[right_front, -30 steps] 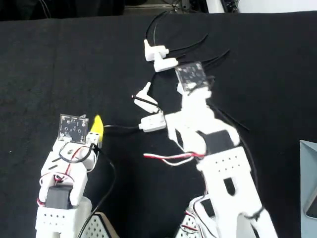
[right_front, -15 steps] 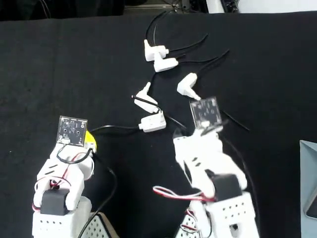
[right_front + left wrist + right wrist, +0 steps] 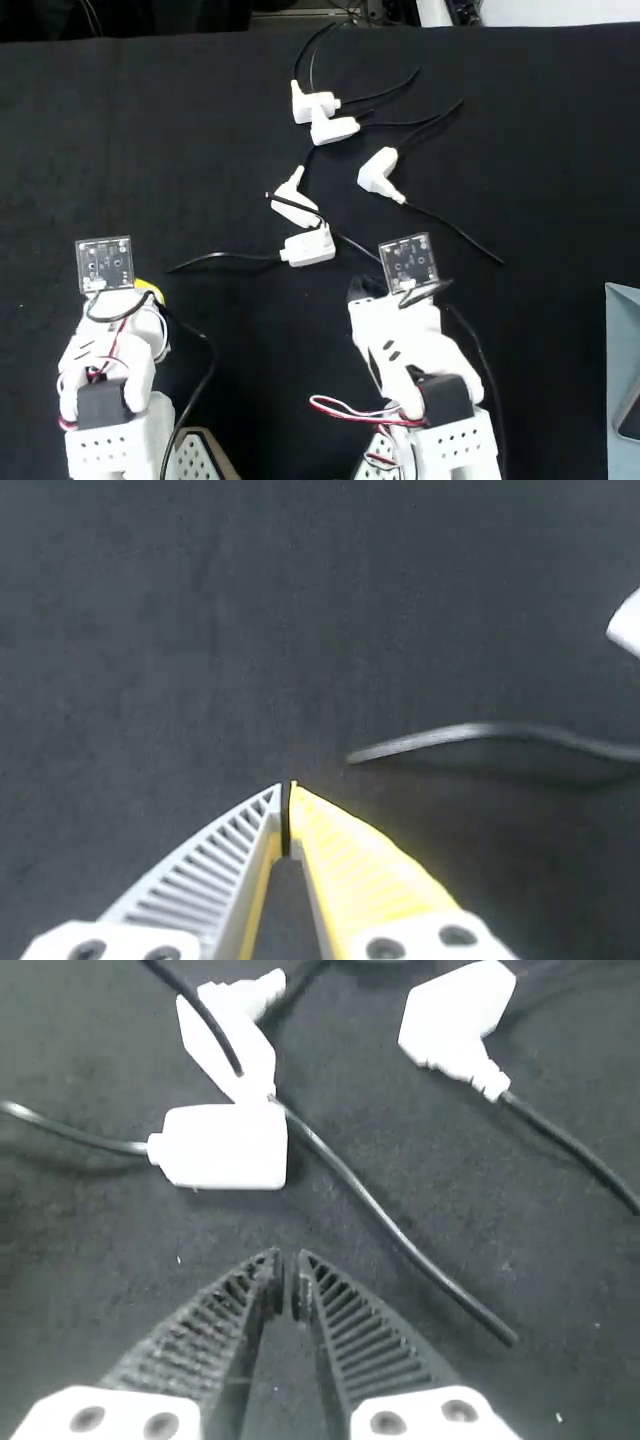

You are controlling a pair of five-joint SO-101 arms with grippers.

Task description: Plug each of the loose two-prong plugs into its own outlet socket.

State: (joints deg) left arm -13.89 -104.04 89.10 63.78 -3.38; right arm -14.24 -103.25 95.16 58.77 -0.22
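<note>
Looks unfinished, with one angled plug (image 3: 378, 170) lying loose on the counter (image 3: 150, 120), apart from socket block (image 3: 308, 247) and upper plug pair (image 3: 318, 113), seating there unclear, left pincer (image 3: 288, 790) and right pincer (image 3: 285, 1262) both pressed together, empty

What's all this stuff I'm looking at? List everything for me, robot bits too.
Plug and socket pieces: five, white, scattered mid-table beyond the arms; I cannot tell plugs from sockets.
Cables: several, black, trailing from those pieces.
Table cover: one, black, under everything.
Flat object: one, grey-blue, at the table's right edge.
Arms: two, white, side by side at the near edge.
Left pincer: one, grey and yellow, shut, empty.
Right pincer: one, black, shut, empty.
</note>
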